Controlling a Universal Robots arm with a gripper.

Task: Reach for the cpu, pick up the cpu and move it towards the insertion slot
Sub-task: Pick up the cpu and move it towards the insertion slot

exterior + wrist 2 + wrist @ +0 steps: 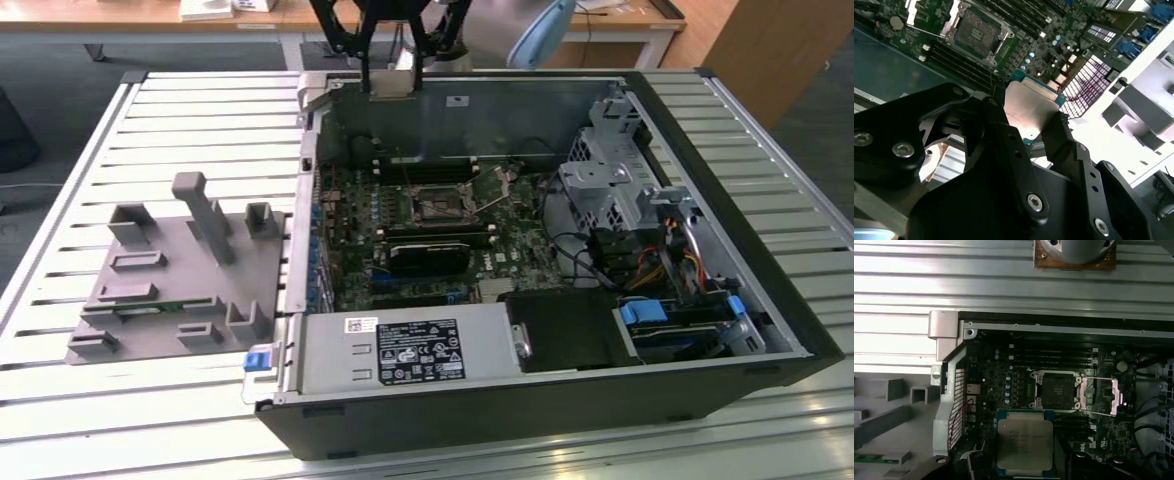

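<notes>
**Chip clamped in the black fingers, held above the open computer case**

Black gripper [1029,120] links crowd the foreground of the second wrist view, and their two fingers [999,125] are closed on opposite edges of the cpu [1029,105]. The chip's shiny silver top faces this camera, its greenish rim peeking out past the fingers. In the first wrist view the same cpu [1025,441] shows as a pale square plate with a blue-green border, hanging over the motherboard.

Largest thing in the scene is the slatted metal table [200,120], which carries everything else. On it lies the computer case [747,300], open side up, with its black walls framing the interior. Beside the case, toward the exterior view's left, sits a grey fixture tray [174,270] with upright posts and shallow pockets; a narrow green memory stick [150,309] lies in one of them.

Inside the case the green motherboard [360,220] covers the floor. A black heatsink block [430,255] sits near its middle, and a labelled power supply [407,350] fills the near corner.

Smaller still is the insertion slot [1056,389], a square socket with a silver frame and dark centre, its metal retaining plate [1101,396] swung open to one side. In the exterior view the slot [438,203] lies just beyond the heatsink block, while the gripper [390,85] hangs over the case's far wall, apart from the socket. The cpu is in the air, touching nothing but the fingers.
</notes>
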